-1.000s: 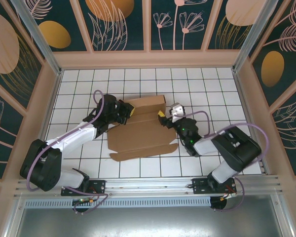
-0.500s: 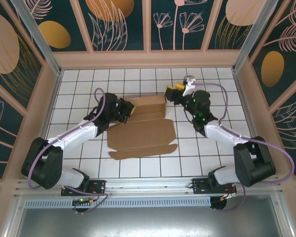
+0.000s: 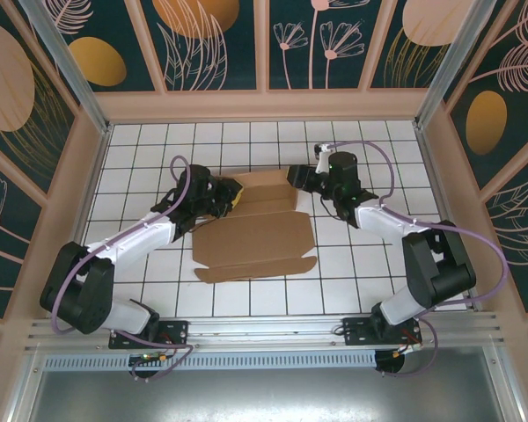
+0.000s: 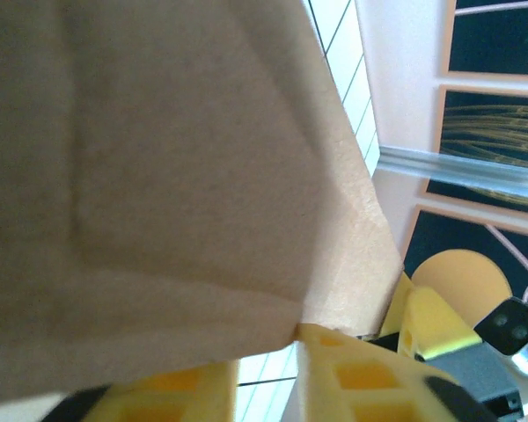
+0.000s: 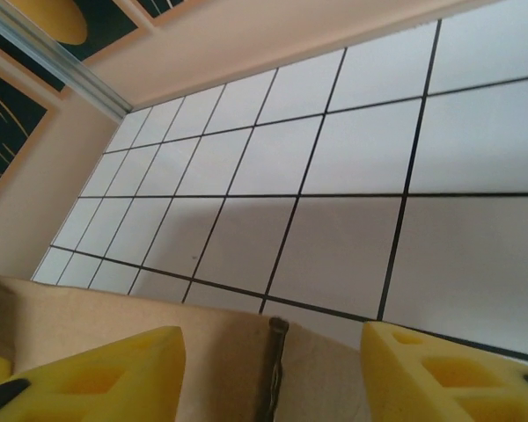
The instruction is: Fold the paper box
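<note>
Right hand (image 3: pixel 296 176) has swung back from beyond the paper box (image 3: pixel 255 233) to its far right corner, where its fingers stand well apart astride the raised cardboard edge. Left hand (image 3: pixel 231 195) sits at the box's far left corner, fingers slightly apart, the flap lying over their tips. The box lies on the white tiled surface (image 3: pixel 361 264), its near panel flat.

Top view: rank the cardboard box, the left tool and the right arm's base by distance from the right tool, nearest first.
From the right tool:
1. Cardboard box: its far right corner is at the tool itself.
2. Left tool: across the box, at its far left corner.
3. Right arm's base: back at the table's near edge, on the right.
</note>
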Robot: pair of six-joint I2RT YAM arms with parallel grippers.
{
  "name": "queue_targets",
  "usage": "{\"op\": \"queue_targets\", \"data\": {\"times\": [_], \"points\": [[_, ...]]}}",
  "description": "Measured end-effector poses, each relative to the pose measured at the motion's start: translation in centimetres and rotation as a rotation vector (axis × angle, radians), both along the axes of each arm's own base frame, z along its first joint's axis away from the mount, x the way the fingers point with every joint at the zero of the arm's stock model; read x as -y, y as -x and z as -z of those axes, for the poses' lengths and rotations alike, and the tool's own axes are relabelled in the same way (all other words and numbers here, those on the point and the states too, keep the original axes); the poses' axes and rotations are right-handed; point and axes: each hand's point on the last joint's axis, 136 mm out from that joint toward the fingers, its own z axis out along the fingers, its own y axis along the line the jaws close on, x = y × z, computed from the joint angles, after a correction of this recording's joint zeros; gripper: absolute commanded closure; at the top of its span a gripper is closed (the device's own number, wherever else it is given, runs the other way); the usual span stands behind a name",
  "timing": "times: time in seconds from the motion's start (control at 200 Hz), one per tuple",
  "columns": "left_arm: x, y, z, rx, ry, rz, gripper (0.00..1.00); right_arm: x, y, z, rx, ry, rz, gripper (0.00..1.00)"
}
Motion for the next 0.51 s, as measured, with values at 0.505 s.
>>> {"op": "queue_targets", "data": {"times": [0.505], "points": [[0.24, 0.32, -0.83, 0.069, -0.035, 0.064, 0.29, 0.37, 0.42, 0.32, 0.03, -0.035, 0.032, 0.56]]}}
